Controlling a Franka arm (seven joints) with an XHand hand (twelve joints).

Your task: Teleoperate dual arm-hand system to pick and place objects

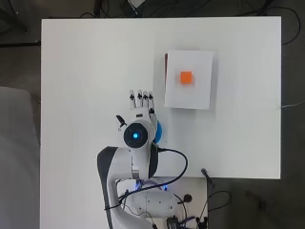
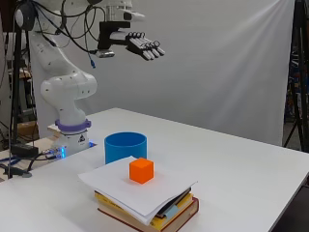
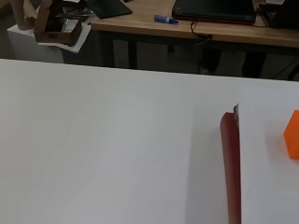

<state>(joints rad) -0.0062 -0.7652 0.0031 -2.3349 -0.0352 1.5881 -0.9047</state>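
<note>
Your robot hand (image 2: 145, 47) hangs high above the desk (image 2: 231, 159), fingers straight and side by side, palm down, holding nothing. It is well clear of everything. Below the arm stands the blue cup (image 2: 125, 147); overhead, the arm hides most of it, leaving only a blue sliver (image 1: 158, 133). Just beyond the cup, the orange cube (image 1: 186, 77) sits on a white sheet (image 1: 188, 79) covering a stack of books (image 2: 154, 212). In your wrist view the cube (image 3: 293, 135) is cut off at the edge.

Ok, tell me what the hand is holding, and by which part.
Nothing. The hand hangs open above the table, clear of the orange cube.
</note>
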